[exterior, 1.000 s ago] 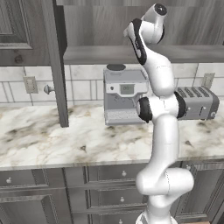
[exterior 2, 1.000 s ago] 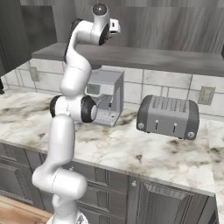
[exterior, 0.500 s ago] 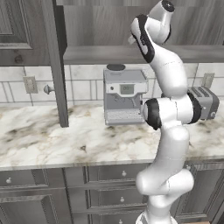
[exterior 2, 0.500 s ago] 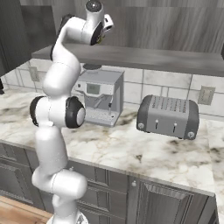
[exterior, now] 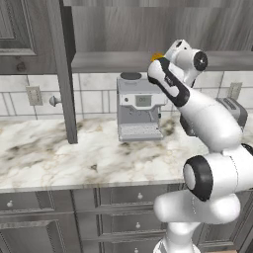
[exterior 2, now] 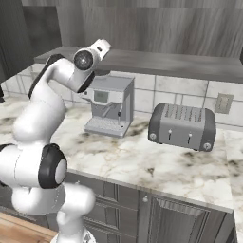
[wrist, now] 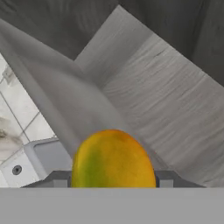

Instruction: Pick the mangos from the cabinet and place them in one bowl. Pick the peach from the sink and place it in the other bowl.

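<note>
One mango sits clamped in the gripper, pressed right up between its fingertips and glowing yellow-orange with a green flush, at the open front of the cabinet. To do this step well, I would judge the hand should draw straight back off the shelf without tipping, keeping the squeeze steady, since an egg-shaped fruit can roll out of a two-finger hold. Neither bowl can be seen from here, so the carry likely calls for a wide swing or a drive. Well off to one side of the hand hangs the tall plank door, standing open. Below the hand stretches the marble counter. Directly beneath sits the coffee machine, the nearest thing to clip on the way down. Further beside it rests the toaster, well apart.
</note>
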